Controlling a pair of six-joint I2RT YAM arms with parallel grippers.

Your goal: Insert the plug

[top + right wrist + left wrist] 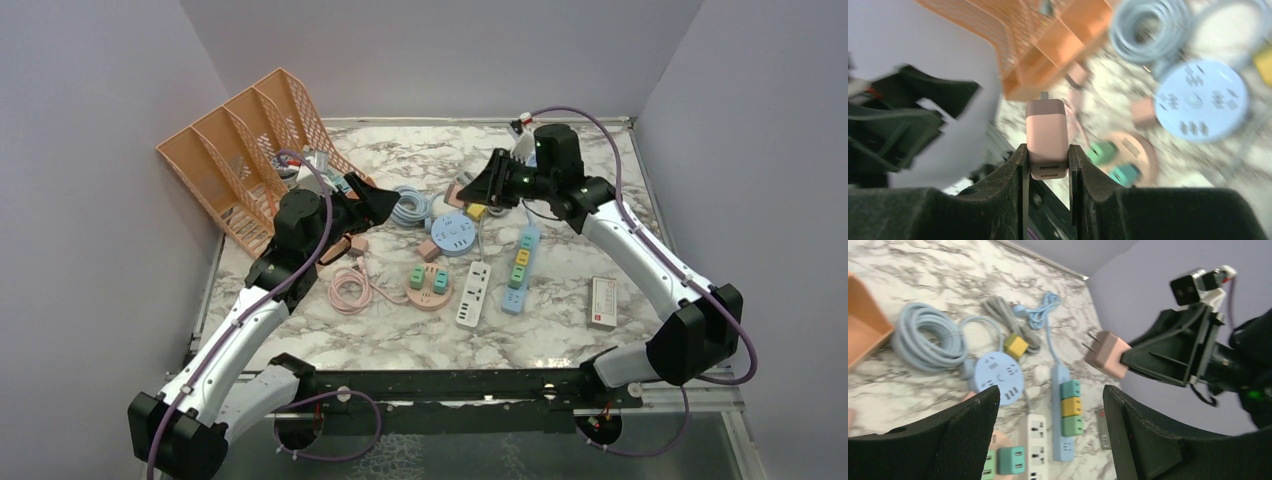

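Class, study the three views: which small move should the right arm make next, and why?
Probably lower the right hand toward the round blue power strip, turning the prongs downward. That hand is shut on the pink plug, held in the air with its prongs pointing toward the left arm. The left hand is open, empty and apart from the plug.

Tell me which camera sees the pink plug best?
The right wrist view: the pink plug sits big and centred, squeezed in the right pincer. The left wrist view shows it side-on, prongs out. The top view shows a tiny pink bit.
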